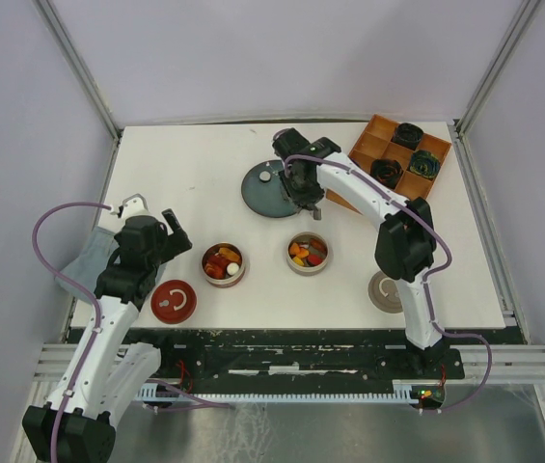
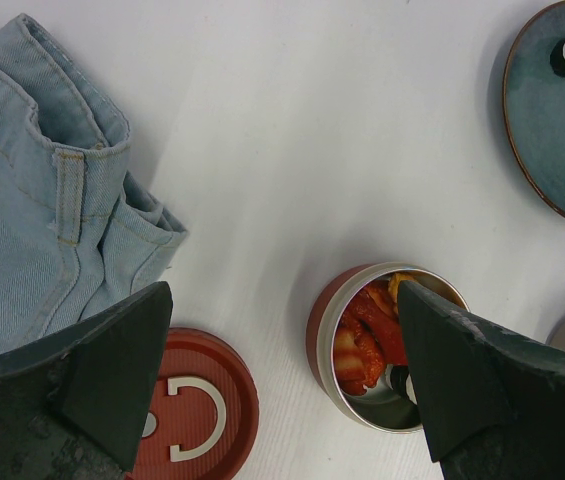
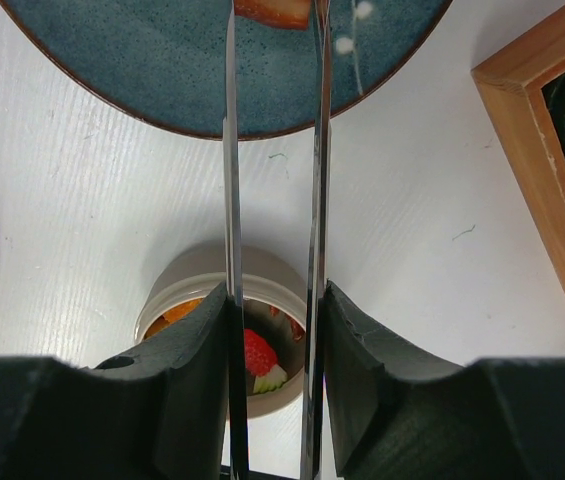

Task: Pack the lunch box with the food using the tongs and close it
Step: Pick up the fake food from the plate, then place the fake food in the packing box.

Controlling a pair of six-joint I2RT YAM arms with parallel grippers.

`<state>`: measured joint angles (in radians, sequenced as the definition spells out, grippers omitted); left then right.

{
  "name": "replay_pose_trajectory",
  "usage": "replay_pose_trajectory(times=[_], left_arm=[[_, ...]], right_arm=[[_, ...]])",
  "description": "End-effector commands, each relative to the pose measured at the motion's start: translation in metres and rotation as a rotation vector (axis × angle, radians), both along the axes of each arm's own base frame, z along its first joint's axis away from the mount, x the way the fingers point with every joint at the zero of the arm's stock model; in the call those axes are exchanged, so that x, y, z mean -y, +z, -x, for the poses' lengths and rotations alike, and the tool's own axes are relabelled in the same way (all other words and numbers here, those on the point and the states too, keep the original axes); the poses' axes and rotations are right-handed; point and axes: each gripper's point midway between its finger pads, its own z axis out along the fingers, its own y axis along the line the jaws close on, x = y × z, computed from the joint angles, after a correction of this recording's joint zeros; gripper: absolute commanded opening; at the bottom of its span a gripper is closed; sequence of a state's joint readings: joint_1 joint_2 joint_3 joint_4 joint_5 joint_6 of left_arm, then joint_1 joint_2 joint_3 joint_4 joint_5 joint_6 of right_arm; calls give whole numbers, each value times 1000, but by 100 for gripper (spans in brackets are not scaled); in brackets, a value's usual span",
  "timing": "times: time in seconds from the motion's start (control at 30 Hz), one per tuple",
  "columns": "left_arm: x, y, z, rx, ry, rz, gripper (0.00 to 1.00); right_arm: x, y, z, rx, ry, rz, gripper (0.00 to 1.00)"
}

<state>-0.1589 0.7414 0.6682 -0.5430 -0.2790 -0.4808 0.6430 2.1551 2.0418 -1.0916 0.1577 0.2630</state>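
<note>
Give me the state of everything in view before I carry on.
left gripper: open, empty
right gripper: shut on tongs
tongs: squeezed round an orange piece
red tin: open, holding food
beige tin: open, holding food
red lid: off, lying handle up
beige lid: off, lying flat
plate: holds a white piece

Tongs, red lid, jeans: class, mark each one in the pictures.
tongs [image 3: 230, 150], right wrist view, on one metal arm.
red lid [image 1: 174, 300], top view, on its centre.
jeans [image 2: 22, 200], left wrist view, on the middle of the denim.
</note>
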Motion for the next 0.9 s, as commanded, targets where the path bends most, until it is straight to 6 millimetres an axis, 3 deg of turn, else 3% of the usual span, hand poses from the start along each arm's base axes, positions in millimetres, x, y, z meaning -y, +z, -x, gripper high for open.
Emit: replay_pose_trajectory(times=[0.0, 0.33, 0.47, 0.57, 0.87], left_arm=[[-1, 11, -7, 51, -11, -17, 99], [-2, 12, -7, 53, -8, -18, 99], [-2, 12, -7, 53, -9, -18, 99], [-2, 11, -7, 50, -9, -19, 99], [-1, 11, -8, 51, -13, -15, 99]], right_arm=[[-9, 34, -2, 64, -7, -92, 44], [-3, 75, 19, 88, 1, -173, 44], [2, 85, 43, 66, 7, -221, 44], [17, 88, 65, 49, 7, -216, 44], [51, 80, 126, -49, 18, -186, 44]])
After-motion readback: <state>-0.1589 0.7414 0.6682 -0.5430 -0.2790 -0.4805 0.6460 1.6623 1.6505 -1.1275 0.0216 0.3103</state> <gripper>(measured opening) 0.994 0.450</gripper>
